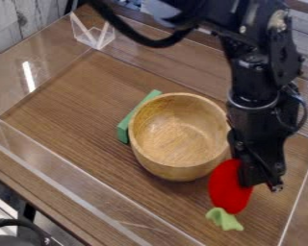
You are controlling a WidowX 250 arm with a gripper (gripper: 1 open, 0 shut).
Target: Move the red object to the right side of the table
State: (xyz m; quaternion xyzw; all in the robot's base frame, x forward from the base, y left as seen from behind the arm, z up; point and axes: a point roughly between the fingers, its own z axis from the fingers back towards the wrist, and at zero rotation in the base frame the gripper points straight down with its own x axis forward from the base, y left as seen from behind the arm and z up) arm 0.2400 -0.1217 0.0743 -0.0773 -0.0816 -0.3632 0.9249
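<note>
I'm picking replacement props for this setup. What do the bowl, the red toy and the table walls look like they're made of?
The bowl: pale wood, matte, with visible grain rings inside. The red toy, held in the pincer: matte, evenly coloured red with a pale green leafy end, probably soft fabric or felt, though I can't tell which. The table walls: clear, glossy sheet, likely acrylic, judging by the reflections.

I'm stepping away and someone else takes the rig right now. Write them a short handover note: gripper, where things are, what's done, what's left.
Gripper: shut on the red object, pointing down, low over the table to the right of the wooden bowl.
Red object: out of the bowl, its green leafy end hanging lowest; whether it touches the tabletop cannot be told.
Bowl: empty, a flat green piece tucked at its left side.
Done: red object carried to the right side.
Left: set it down, open the gripper, withdraw.
</note>
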